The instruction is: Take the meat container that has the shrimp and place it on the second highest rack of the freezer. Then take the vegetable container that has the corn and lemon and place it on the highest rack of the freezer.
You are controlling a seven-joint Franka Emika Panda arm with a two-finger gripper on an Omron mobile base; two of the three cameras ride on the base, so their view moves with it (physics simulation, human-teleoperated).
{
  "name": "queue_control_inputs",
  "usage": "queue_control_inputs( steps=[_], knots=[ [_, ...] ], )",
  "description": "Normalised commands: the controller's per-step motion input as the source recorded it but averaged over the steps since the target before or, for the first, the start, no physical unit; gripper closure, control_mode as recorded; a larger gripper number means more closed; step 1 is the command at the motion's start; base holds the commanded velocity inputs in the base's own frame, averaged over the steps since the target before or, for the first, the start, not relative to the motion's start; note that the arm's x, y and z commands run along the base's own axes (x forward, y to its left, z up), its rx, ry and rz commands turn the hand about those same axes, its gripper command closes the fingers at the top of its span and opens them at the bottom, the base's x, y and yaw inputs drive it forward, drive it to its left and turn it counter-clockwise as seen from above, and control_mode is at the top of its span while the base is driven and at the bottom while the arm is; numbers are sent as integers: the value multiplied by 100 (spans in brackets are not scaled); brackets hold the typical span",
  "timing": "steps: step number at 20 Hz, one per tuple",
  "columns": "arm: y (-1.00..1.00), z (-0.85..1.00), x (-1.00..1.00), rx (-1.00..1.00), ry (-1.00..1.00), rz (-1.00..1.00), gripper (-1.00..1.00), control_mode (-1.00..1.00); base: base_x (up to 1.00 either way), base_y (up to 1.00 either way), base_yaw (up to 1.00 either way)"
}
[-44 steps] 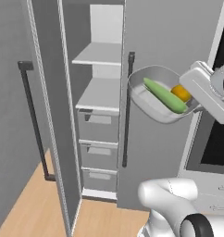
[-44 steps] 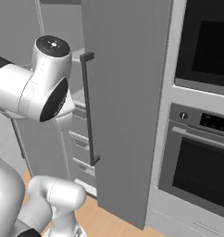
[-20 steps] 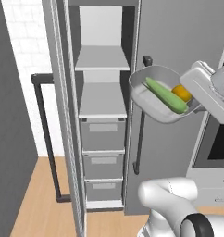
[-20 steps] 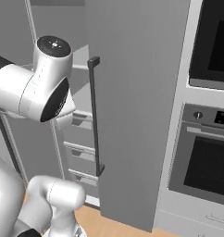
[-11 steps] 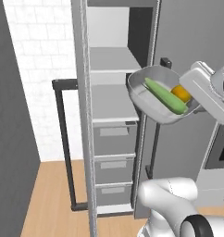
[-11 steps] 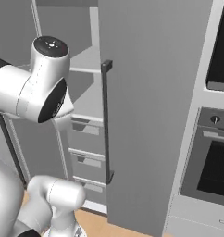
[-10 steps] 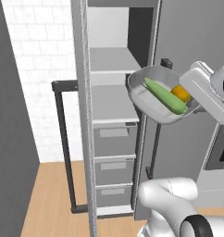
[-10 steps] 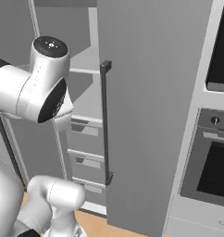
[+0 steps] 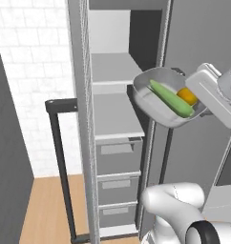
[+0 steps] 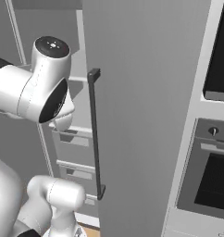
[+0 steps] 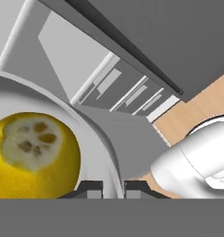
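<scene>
In the left base view the freezer (image 9: 115,143) is standing open at left, its shelves (image 9: 112,114) light grey above the drawers (image 9: 118,155). Right of the shelves the vegetable container (image 9: 158,102) is hanging tilted in the air, carrying the corn (image 9: 170,97) with the lemon (image 9: 186,94) just beyond it. The jaws are clenching the container's rim at its right edge, the lemon lying just inside that rim in the hand view.

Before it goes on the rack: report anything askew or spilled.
The container hangs tilted in the shut gripper, clamped by its rim, open side tipped toward the gripper. The corn and lemon are inside; nothing spilled.
</scene>
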Motion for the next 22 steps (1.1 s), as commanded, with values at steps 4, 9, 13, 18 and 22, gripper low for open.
queue_control_inputs(
  steps=[4,9,13,18,22],
  knots=[
    [0,0,0,0,0,0,100,100,59,27,-7],
    [0,0,0,0,0,0,100,100,8,31,-5],
    [8,-1,-17,1,-1,0,100,-100,-15,8,-2],
    [4,-34,9,5,0,-13,100,-100,0,0,0],
    [56,-54,73,2,0,-36,100,-100,0,0,0]
  ],
)
